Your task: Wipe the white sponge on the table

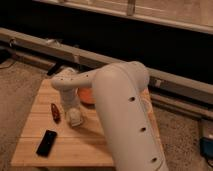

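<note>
The white sponge (75, 118) lies on the light wooden table (35, 120), left of the middle. My gripper (72, 109) reaches down from the white wrist and sits right over the sponge, at or touching its top. It is open and does not hold the sponge. My large white arm (125, 115) covers the right half of the table.
A small red object (55, 112) lies just left of the sponge. A black phone (46, 142) lies near the front left edge. An orange bowl (86, 95) sits behind the sponge, partly hidden by the arm. Gravel floor surrounds the table.
</note>
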Robot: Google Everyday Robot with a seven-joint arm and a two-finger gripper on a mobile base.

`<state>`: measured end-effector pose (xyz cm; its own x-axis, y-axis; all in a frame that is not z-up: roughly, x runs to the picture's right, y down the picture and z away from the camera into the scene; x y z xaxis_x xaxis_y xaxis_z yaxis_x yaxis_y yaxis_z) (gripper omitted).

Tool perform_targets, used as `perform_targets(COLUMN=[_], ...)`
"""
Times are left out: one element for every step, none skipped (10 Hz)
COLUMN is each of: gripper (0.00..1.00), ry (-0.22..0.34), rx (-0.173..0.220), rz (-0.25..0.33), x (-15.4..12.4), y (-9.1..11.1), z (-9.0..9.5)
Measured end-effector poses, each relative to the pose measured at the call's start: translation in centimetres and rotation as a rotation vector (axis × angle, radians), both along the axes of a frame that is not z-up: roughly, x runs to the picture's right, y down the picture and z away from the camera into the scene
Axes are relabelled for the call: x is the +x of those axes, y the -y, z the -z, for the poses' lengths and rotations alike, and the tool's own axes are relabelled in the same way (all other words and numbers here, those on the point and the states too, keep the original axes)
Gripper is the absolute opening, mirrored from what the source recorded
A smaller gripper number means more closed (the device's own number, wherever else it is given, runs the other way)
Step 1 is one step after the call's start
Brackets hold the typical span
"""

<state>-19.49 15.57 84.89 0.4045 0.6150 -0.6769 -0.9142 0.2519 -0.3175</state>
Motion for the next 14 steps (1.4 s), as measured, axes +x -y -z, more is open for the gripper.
perform_targets(gripper=[0.65,0.65,0.65,0.65,0.65,0.65,0.64,0.57,0.47,0.41,0.39,0.39,0.39,0.39], ry=[-0.002,-0.005,-0.01,-0.01,-0.011,-0.012,-0.015,-0.016,-0.018,-0.019,-0.021,-0.022,-0.023,-0.025], rx=[-0.006,-0.008,-0.012,-0.014,-0.017,-0.02,-0.023,-0.027,-0.03,-0.032,-0.035,-0.037,-0.039,-0.041], rz=[0.002,0.004,0.006,0.01,0.015,0.021,0.027,0.032,0.035,0.037,0.039,0.041,0.042,0.043], x=[-0.1,0.1,0.3,0.2,0.1,0.0,0.0,0.0,0.1,0.1,0.2,0.1,0.1,0.2], y=[-0.1,0.0,-0.1,-0.1,-0.2,-0.3,-0.5,-0.6,-0.6,-0.7,-0.7,-0.8,-0.8,-0.9], z=[-0.3,-0.6,-0.8,-1.0,-1.2,-1.3,-1.5,-1.7,-1.9,-2.0,-2.1,-2.2,-2.2,-2.2])
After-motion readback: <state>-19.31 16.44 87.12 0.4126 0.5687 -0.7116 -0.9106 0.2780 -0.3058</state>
